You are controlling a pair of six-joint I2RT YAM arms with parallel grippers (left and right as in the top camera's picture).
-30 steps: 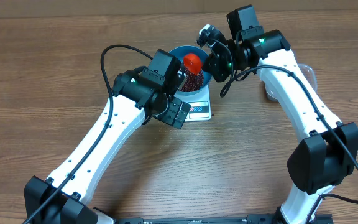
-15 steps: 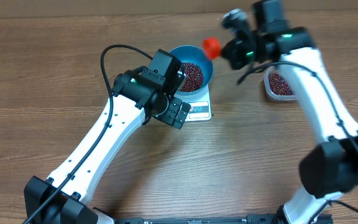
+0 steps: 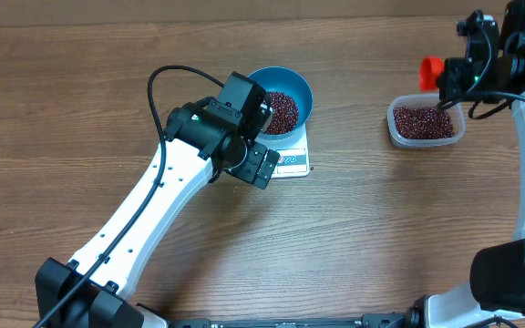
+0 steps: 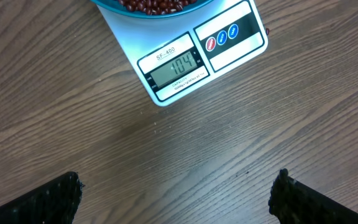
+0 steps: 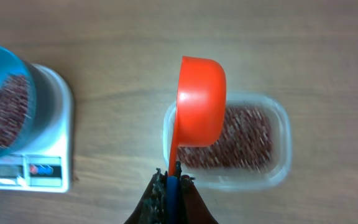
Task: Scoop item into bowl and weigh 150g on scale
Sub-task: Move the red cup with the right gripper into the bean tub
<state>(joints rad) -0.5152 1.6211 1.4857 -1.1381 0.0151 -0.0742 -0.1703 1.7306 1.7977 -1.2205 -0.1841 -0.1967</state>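
Observation:
The blue bowl [image 3: 301, 88] stands on the white scale [image 3: 294, 164] and holds dark red-brown beans [image 3: 282, 110]. In the left wrist view the scale [image 4: 229, 59] shows 104 on its display, with the bowl [image 4: 160, 15] at the top edge. My left gripper [image 4: 176, 186] is open over bare wood just in front of the scale, and the overhead view shows it [image 3: 261, 167] there too. My right gripper [image 5: 174, 180] is shut on the handle of a red scoop [image 5: 201, 102]. The scoop [image 3: 431, 68] hangs above the left part of a clear tub [image 5: 281, 168] of beans [image 5: 247, 140].
The clear tub [image 3: 392, 126] sits at the right of the table, well apart from the scale. A black cable [image 3: 167, 77] loops off the left arm to the left of the bowl. The right wrist view has the bowl [image 5: 5, 102] and scale [image 5: 58, 112] at its left.
My right arm has swung right with the red scoop, from over the blue bowl to above the clear tub. The left arm has not moved.

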